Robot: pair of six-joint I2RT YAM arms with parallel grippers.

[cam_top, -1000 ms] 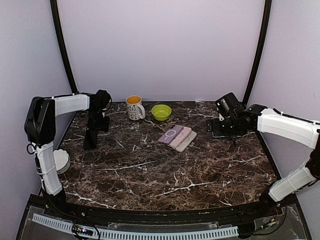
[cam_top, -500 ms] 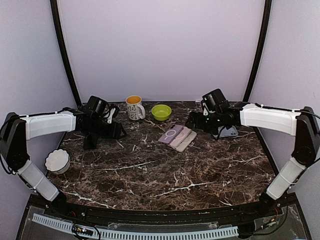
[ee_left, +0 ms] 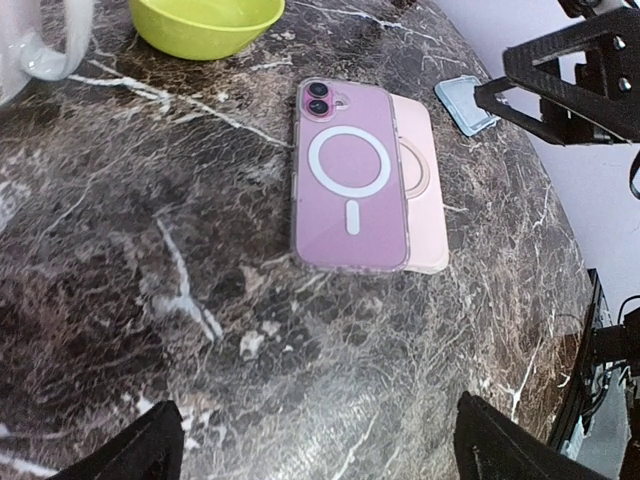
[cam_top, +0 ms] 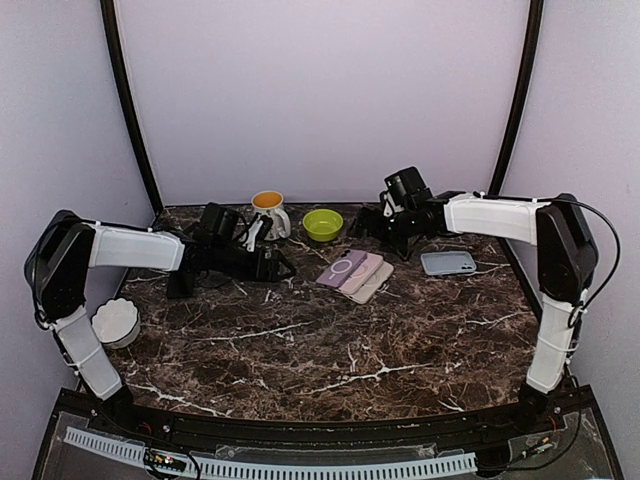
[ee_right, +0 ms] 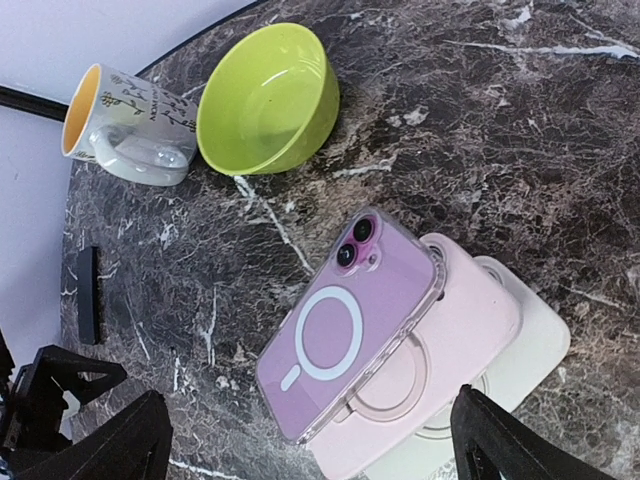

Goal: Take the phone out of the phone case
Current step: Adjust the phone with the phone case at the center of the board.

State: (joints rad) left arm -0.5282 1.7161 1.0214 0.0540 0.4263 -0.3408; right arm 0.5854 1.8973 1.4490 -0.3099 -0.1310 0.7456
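Over the marble table [cam_top: 300, 350], seen from above, the phone [cam_top: 345, 268] lies flat near the middle, on top of a fanned stack, between the two claws. The left claw [cam_top: 278, 268] sits low just to its left, and the right claw [cam_top: 368, 228] is just behind it toward the far edge. Both are about equally near and neither touches it.

Down the left wrist view, the left claw [ee_left: 325, 455] is spread wide and empty. The phone [ee_left: 350, 190] lies straight ahead, back up, its long axis running away from the claw, lenses at the far end. It is lilac, with a white ring and bar showing through a clear case [ee_left: 298, 235] wrapped round its edges. A pink case [ee_left: 428, 200] peeks out beneath on the right.

Through the right wrist view, the right claw [ee_right: 315, 450] is likewise spread and empty. The phone [ee_right: 350, 325] lies slantwise here, lenses toward the green bowl [ee_right: 265, 100], overlapping the pink case [ee_right: 460, 340] and a cream case [ee_right: 530, 345]. By my reckoning the left claw is the better lined up with its long axis.
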